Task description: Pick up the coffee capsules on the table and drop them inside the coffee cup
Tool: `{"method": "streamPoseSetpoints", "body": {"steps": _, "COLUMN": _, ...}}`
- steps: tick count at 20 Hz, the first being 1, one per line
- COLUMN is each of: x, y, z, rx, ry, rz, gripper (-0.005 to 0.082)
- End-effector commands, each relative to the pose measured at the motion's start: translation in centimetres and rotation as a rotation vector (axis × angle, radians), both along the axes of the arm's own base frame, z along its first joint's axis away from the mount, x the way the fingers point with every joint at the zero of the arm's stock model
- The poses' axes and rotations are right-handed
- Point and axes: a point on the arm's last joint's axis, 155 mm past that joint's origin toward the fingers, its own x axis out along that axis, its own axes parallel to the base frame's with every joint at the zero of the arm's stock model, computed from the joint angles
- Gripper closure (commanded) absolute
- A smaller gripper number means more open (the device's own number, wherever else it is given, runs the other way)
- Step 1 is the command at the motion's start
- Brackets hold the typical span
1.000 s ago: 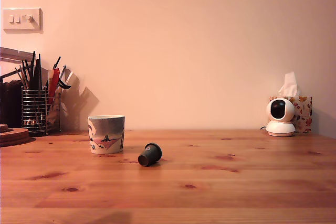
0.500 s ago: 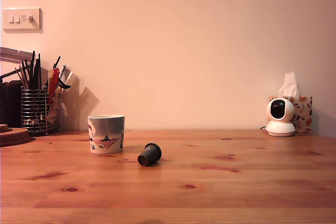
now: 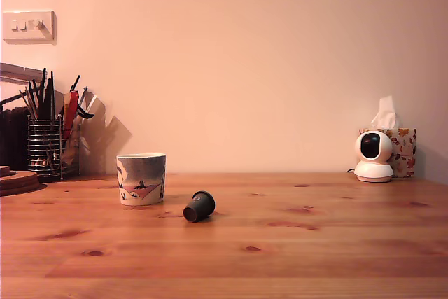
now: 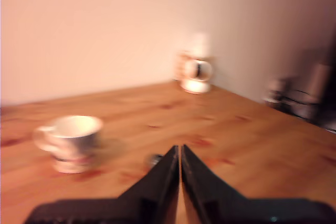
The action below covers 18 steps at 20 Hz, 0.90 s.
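The exterior view shows the pine worktop [image 3: 315, 243] in front of a plain wall. The coffee cup [image 3: 141, 179] stands upright on the exterior view's left part of the worktop. One dark coffee capsule [image 3: 199, 206] lies on its side just to the right of the cup in this view, a little nearer to the camera, and it does not touch the cup. Only this one capsule is visible. Far at the left stands a wire utensil holder [image 3: 45, 146] with dark tools in it, and a light switch [image 3: 28, 25] is on the wall above it. Far at the right stands a small white camera [image 3: 373, 157], with a tissue box [image 3: 402, 150] behind it. The arm is not seen in this view.

The wrist view is blurred. The gripper [image 4: 179, 156] has its two dark fingers [image 4: 163, 174] pressed together with nothing between them, above the worktop. The cup is near it to one side, and a small dark spot just beyond the tips may be the capsule.
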Motion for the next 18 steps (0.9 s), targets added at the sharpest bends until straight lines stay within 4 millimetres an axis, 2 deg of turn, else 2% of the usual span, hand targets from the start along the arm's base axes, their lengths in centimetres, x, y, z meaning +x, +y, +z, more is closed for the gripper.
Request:
{"method": "streamPoseSetpoints", "body": {"steps": 1, "x": 0.3, "y": -0.2, "z": -0.6, "rx": 0.002, "ry": 0.025, "rz": -0.002, "gripper": 0.0650}}
{"method": "streamPoseSetpoints", "body": {"steps": 4, "x": 1.3, "y": -0.4, "z": -1.2, "rx": 0.015, "ry": 0.048, "rz": 0.008, "gripper": 0.0352}}
{"method": "streamPoseSetpoints", "body": {"steps": 5, "x": 1.4, "y": -0.6, "z": -1.7, "rx": 0.022, "ry": 0.070, "rz": 0.000, "gripper": 0.0311}}
{"method": "streamPoseSetpoints", "body": {"steps": 7, "x": 1.4, "y": -1.4, "z": -2.4, "rx": 0.034, "ry": 0.097, "rz": -0.036, "gripper": 0.0306}}
{"method": "streamPoseSetpoints", "body": {"steps": 10, "x": 1.0, "y": -3.4, "z": -1.9, "rx": 0.000, "ry": 0.107, "rz": -0.133, "gripper": 0.0306}}
{"method": "streamPoseSetpoints", "body": {"steps": 14, "x": 2.2, "y": -3.7, "z": -2.3, "rx": 0.013, "ry": 0.107, "rz": -0.108, "gripper": 0.0306}}
{"method": "streamPoseSetpoints", "body": {"steps": 18, "x": 3.8, "y": -4.0, "z": -4.3, "rx": 0.074, "ry": 0.134, "rz": -0.084, "gripper": 0.0306}}
